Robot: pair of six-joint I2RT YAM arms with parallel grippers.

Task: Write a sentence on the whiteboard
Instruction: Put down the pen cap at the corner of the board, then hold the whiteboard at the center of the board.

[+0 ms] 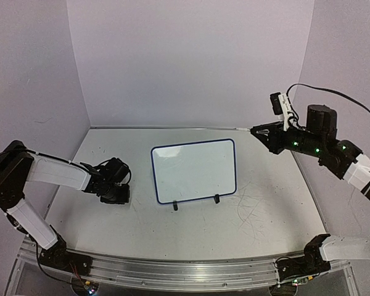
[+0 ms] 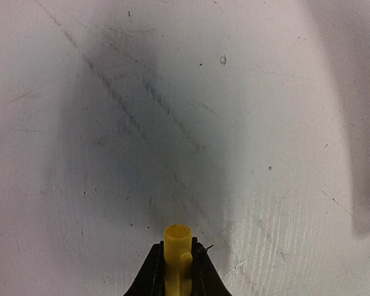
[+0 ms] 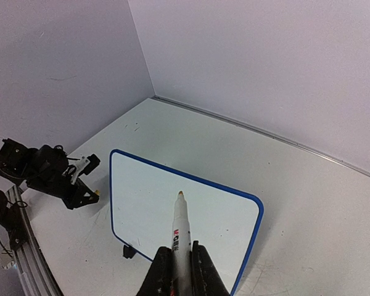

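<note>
While the right gripper point(image 3: 181, 251) pinches a marker point(image 3: 182, 225), the whiteboard point(image 3: 142, 203) stands apart.

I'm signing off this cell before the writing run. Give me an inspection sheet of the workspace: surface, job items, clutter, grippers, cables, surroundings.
surface: white table, scuffed with grey scratch marks.
job's things: whiteboard upright on its stand at mid-table, no writing visible; uncapped marker; yellow cap.
clutter: nothing seen.
grippers: left gripper shut on the yellow cap, low over the table; right gripper shut on the marker, tip aimed at the whiteboard but apart from it.
cables: black cable looping behind the right arm.
surroundings: plain pale walls; metal rail along the near edge.
</note>
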